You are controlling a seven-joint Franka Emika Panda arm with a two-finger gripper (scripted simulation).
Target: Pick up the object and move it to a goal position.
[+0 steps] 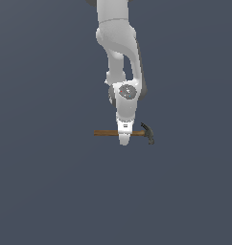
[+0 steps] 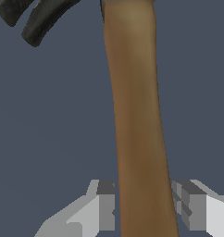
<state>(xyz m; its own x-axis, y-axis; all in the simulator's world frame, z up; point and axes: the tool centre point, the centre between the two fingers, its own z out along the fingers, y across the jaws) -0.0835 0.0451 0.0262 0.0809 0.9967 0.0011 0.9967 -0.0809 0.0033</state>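
Observation:
The object is a small claw hammer (image 1: 106,133) with a slim brown wooden handle and a dark grey curved head (image 1: 148,132). In the exterior view it lies level, with the head toward that view's right. My gripper (image 1: 123,139) comes straight down over the middle of the handle. In the wrist view the handle (image 2: 134,92) runs between my two grey fingers (image 2: 106,206), which press against it on both sides. The gripper (image 2: 144,208) is shut on the handle. The dark head (image 2: 40,18) shows at the far end of the handle.
A plain dark blue-grey surface (image 1: 51,191) fills the scene all around the hammer. The white arm (image 1: 120,43) rises straight above the gripper. No other objects or goal marker show.

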